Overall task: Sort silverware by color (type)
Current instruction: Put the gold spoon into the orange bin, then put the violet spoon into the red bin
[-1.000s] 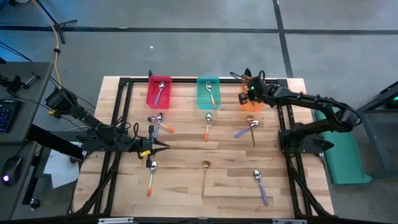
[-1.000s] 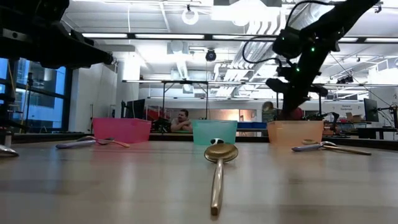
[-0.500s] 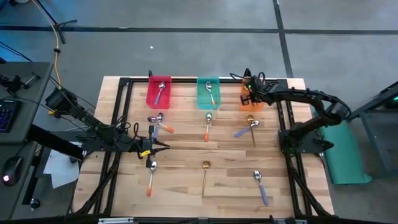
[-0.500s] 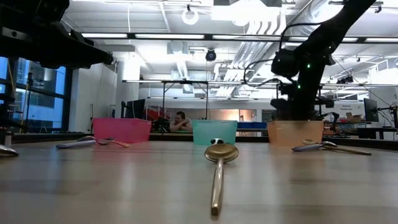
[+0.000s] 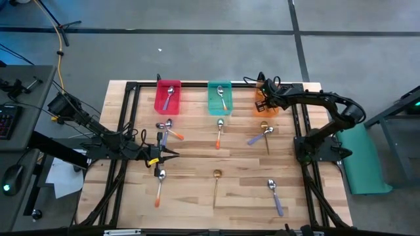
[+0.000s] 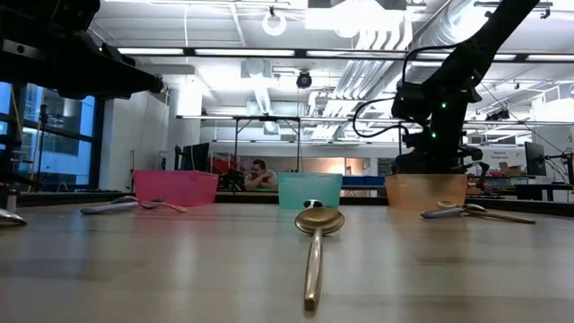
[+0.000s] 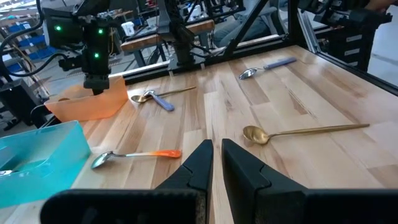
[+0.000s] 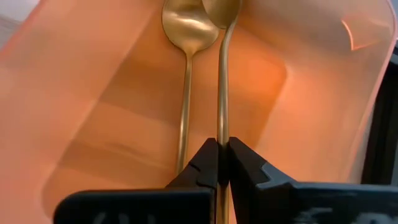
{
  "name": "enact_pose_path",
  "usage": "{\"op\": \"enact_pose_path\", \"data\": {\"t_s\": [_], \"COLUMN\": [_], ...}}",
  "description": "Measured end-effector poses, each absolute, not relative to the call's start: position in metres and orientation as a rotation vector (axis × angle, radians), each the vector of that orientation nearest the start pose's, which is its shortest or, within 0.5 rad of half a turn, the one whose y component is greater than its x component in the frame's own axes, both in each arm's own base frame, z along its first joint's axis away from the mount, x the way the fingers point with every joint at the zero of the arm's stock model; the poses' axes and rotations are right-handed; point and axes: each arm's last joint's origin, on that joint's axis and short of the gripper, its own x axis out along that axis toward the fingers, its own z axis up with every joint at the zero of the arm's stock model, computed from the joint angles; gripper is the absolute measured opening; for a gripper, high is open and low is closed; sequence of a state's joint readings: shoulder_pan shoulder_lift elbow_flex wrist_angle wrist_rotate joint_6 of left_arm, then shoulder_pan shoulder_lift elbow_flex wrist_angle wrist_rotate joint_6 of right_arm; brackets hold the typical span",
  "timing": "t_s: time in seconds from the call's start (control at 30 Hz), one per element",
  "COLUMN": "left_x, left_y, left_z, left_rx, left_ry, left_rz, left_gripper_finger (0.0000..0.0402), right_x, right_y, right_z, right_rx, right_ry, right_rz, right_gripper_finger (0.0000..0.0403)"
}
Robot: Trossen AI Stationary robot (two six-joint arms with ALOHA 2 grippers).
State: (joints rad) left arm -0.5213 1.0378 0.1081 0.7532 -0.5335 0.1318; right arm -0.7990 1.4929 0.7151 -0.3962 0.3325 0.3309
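**Right pincer down in the orange bin w/ a gold spoon**

Right pincer [image 8: 222, 149] sits inside the orange bin [image 5: 264, 105], fingers pinching the handle of a gold spoon [image 8: 222, 81]; a second gold spoon [image 8: 186, 37] lies on the bin floor beside it. Left pincer [image 7: 213, 163] hovers mid-desk [image 5: 197, 190], fingers nearly pressed together, holding nothing. Other spoons lie scattered on the boards; one each in the red bin [image 5: 167, 97] & teal bin [image 5: 220, 98].

We see the right gripper [image 8: 222, 155] reached to the table's far edge, fingers clamped; left gripper [image 7: 215, 163] hovers mid-left (nearly closed, empty).
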Motion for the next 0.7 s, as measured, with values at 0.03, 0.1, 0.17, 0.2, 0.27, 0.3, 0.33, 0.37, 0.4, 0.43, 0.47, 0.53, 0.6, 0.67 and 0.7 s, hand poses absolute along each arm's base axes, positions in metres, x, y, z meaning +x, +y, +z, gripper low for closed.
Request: {"op": "enact_pose_path", "data": {"t_s": [0.03, 0.1, 0.17, 0.2, 0.27, 0.3, 0.33, 0.37, 0.4, 0.43, 0.47, 0.53, 0.6, 0.67, 0.7], "left_x": [0.156, 0.156, 0.156, 0.156, 0.156, 0.156, 0.156, 0.156, 0.156, 0.156, 0.156, 0.156, 0.156, 0.156, 0.156], "left_y": [-0.073, -0.073, -0.073, -0.073, -0.073, -0.073, -0.073, -0.073, -0.073, -0.073, -0.073, -0.073, -0.073, -0.073, -0.073], "left_z": [0.154, 0.154, 0.154, 0.154, 0.154, 0.154, 0.154, 0.154, 0.154, 0.154, 0.154, 0.154, 0.154, 0.154, 0.154], "left_rx": [0.22, 0.22, 0.22, 0.22, 0.22, 0.22, 0.22, 0.221, 0.22, 0.221, 0.221, 0.22, 0.22, 0.22, 0.22], "left_ry": [0.153, 0.153, 0.153, 0.153, 0.153, 0.153, 0.153, 0.153, 0.153, 0.153, 0.153, 0.153, 0.153, 0.153, 0.153], "left_rz": [0.002, 0.002, 0.002, 0.002, 0.002, 0.002, 0.002, 0.002, 0.002, 0.002, 0.002, 0.003, 0.003, 0.003, 0.003], "left_gripper_finger": [0.0023, 0.0023, 0.0023, 0.0023, 0.0023, 0.0023, 0.0023, 0.0023, 0.0023, 0.0023, 0.0023, 0.0023, 0.0023, 0.0023, 0.0023], "right_x": [0.17, 0.17, 0.169, 0.169, 0.17, 0.17, 0.17, 0.17, 0.17, 0.169, 0.169, 0.169, 0.171, 0.174, 0.176], "right_y": [-0.188, -0.188, -0.188, -0.188, -0.187, -0.187, -0.187, -0.187, -0.187, -0.187, -0.187, -0.184, -0.18, -0.173, -0.169], "right_z": [0.15, 0.15, 0.15, 0.15, 0.15, 0.15, 0.15, 0.15, 0.151, 0.152, 0.154, 0.16, 0.167, 0.176, 0.181], "right_rx": [0.541, 0.527, 0.525, 0.523, 0.516, 0.514, 0.511, 0.508, 0.505, 0.501, 0.497, 0.487, 0.452, 0.409, 0.389], "right_ry": [1.035, 1.045, 1.047, 1.048, 1.052, 1.052, 1.052, 1.051, 1.05, 1.047, 1.039, 1.022, 1.001, 0.973, 0.955], "right_rz": [-1.188, -1.178, -1.176, -1.175, -1.17, -1.172, -1.176, -1.179, -1.181, -1.18, -1.18, -1.175, -1.163, -1.14, -1.131], "right_gripper_finger": [0.0, 0.0, 0.0001, 0.0004, 0.0018, 0.0027, 0.0039, 0.0051, 0.0062, 0.0073, 0.0082, 0.0093, 0.0096, 0.0091, 0.0086]}}
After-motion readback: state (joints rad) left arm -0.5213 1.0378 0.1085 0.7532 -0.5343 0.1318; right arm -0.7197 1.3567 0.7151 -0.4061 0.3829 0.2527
